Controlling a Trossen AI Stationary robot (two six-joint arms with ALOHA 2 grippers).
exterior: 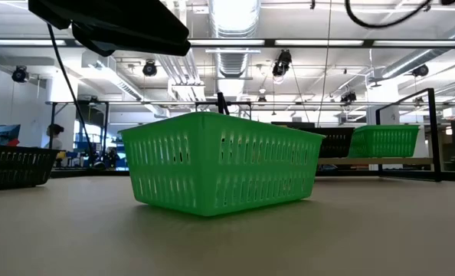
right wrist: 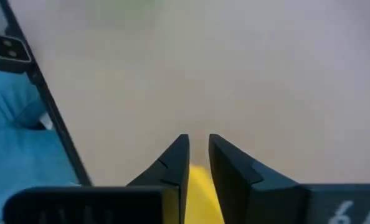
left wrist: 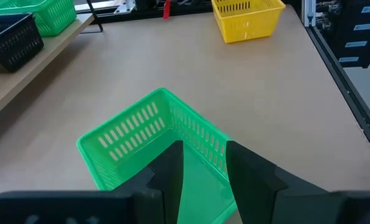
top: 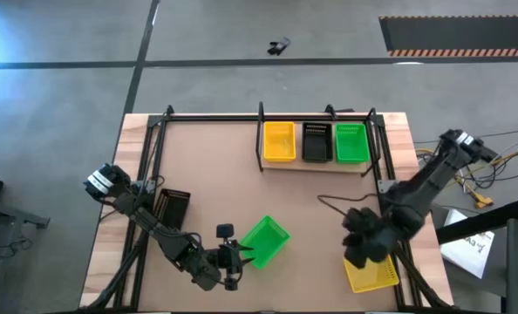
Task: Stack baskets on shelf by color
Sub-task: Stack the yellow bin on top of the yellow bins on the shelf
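The left gripper (left wrist: pixel 203 171) is empty above the loose green basket's (top: pixel 264 241) wall — nearer arm. The right gripper (right wrist: pixel 199 163) is empty above a yellow basket (top: pixel 372 276).

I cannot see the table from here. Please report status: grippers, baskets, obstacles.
Left gripper empty above loose green basket wall. Right gripper empty above yellow basket, table's near right. Shelf holds one yellow, black, green. Path clear.
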